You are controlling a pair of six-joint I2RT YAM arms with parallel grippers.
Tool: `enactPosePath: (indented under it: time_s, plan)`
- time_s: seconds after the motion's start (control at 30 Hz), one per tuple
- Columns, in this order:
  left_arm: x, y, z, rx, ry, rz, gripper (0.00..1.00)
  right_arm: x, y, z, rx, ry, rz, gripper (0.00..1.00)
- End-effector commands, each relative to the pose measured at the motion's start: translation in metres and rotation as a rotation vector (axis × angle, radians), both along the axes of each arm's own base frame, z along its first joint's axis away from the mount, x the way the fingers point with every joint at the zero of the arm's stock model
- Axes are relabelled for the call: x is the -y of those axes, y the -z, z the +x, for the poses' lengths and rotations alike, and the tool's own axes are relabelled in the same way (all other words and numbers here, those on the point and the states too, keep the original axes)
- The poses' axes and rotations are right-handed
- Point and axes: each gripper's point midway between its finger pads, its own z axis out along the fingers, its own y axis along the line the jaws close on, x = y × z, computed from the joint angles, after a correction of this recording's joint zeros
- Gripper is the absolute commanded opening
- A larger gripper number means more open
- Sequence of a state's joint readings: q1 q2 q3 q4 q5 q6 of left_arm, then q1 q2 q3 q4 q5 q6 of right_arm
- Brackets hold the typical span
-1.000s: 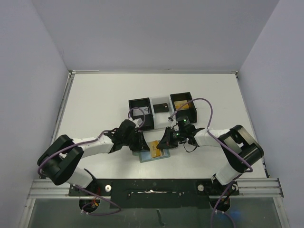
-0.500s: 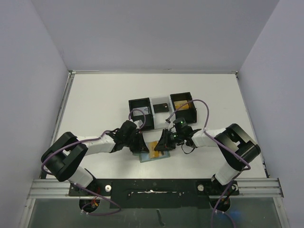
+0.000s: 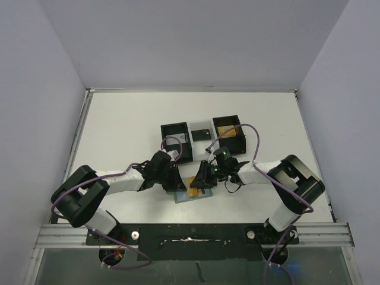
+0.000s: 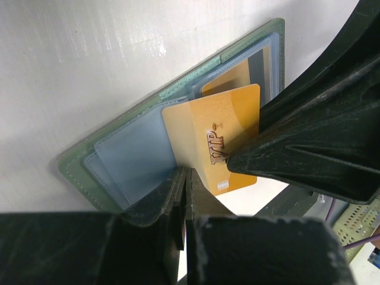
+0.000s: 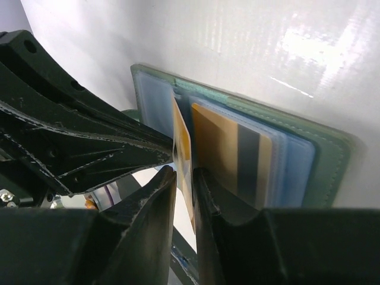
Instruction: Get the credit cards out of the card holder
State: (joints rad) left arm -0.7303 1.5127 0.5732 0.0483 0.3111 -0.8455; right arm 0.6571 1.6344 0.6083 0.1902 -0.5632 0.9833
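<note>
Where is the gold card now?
In the top view, the gold card sticks out of the open green wallet at the table's front middle, with the right claw around its edge.

The left arm (image 3: 119,183) and right arm (image 3: 264,172) are built of white links (image 3: 102,221) and black joints (image 3: 77,199), with purple cables (image 3: 260,141) looped alongside. The left gripper (image 4: 185,196) and right gripper (image 5: 185,190) are black.

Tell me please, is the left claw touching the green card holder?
Touching. In the left wrist view, the left claw is shut on the near edge of the card holder, and no gap shows between them.
</note>
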Motion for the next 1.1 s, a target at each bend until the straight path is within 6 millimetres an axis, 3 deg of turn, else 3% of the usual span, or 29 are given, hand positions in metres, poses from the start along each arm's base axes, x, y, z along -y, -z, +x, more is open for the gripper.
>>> enactPosePath:
  time_s: [0.0, 0.13, 0.3, 0.7, 0.8, 1.07]
  plan:
    - [-0.026, 0.022, -0.006, -0.01, -0.025, 0.134, 0.01, -0.016, -0.012, 0.014, 0.063, 0.012, 0.012, 0.21]
    - [-0.026, 0.022, -0.007, -0.01, -0.025, 0.135, 0.0, -0.014, -0.01, 0.015, 0.064, 0.029, -0.015, 0.16]
    - [-0.027, 0.02, -0.004, 0.0, -0.034, 0.14, 0.0, -0.009, -0.014, 0.017, 0.083, 0.034, -0.044, 0.01]
    - [-0.027, -0.001, 0.004, 0.07, -0.045, 0.116, 0.05, 0.046, -0.067, 0.038, 0.236, 0.084, -0.054, 0.0]
    - [-0.026, -0.013, 0.009, 0.103, -0.046, 0.109, 0.09, 0.068, -0.085, 0.052, 0.318, 0.136, -0.084, 0.0]
    - [-0.021, -0.063, 0.03, 0.257, -0.096, 0.005, 0.37, 0.15, -0.16, 0.113, 0.734, 0.368, -0.285, 0.0]
